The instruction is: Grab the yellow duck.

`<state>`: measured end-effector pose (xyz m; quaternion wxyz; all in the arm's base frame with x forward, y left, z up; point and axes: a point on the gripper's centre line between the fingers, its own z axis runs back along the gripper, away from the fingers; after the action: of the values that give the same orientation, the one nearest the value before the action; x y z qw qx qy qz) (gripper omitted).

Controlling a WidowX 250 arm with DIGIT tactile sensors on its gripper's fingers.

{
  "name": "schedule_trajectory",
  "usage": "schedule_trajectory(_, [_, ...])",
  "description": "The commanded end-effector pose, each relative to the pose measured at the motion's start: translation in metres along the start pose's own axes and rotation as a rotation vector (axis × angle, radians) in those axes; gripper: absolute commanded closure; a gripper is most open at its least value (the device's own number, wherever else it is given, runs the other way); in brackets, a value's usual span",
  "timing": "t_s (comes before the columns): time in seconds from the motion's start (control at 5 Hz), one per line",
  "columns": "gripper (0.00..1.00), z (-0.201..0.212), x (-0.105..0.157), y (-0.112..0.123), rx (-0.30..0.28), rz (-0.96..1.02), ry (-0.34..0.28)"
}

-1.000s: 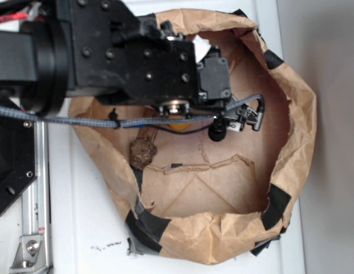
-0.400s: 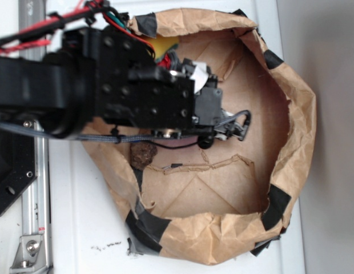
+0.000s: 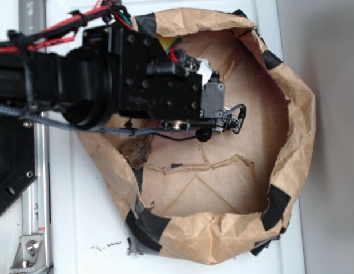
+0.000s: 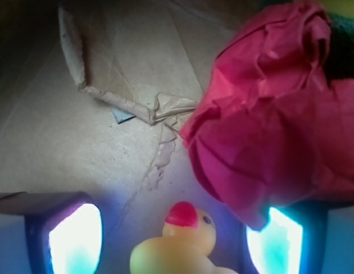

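Observation:
In the wrist view the yellow duck (image 4: 182,240), glossy with a red-orange beak, sits on the brown paper floor at the bottom centre. It lies between the fingers of my gripper (image 4: 174,242), which is open, with a gap showing on each side of the duck. The left fingertip (image 4: 74,237) and right fingertip (image 4: 275,242) glow white. A crumpled red paper flower (image 4: 274,114) lies just beyond the duck on the right, overlapping the right finger. In the exterior view the black arm (image 3: 160,85) hangs over the bag and hides the duck.
A brown paper bag with a rolled rim (image 3: 302,114) and black tape patches surrounds the workspace. A dark brown lump (image 3: 137,151) lies by the bag's left wall. A yellow sponge with green (image 3: 165,41) peeks out behind the arm. A torn paper seam (image 4: 137,105) crosses the floor.
The arm has shifted left and down in the exterior view. It now covers the yellow-orange spot seen under it a second ago and uncovers the sponge at the top.

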<state>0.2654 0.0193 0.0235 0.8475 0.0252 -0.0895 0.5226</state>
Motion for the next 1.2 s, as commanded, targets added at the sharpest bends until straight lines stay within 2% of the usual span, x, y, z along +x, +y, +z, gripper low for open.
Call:
schedule_trajectory(0.0, [1.00, 0.002, -0.005, 0.009, -0.023, -0.005, 0.006])
schedule_trajectory(0.2, [1.00, 0.004, -0.006, 0.008, -0.033, -0.012, 0.000])
schedule_trajectory(0.4, [1.00, 0.005, -0.009, 0.007, -0.048, -0.035, 0.032])
schedule_trajectory(0.6, [1.00, 0.008, -0.036, 0.001, -0.079, -0.141, 0.065])
schedule_trajectory(0.8, [1.00, 0.013, -0.042, 0.003, -0.094, -0.138, 0.071])
schedule_trajectory(1.0, [1.00, 0.014, -0.039, 0.003, -0.096, -0.121, 0.048])
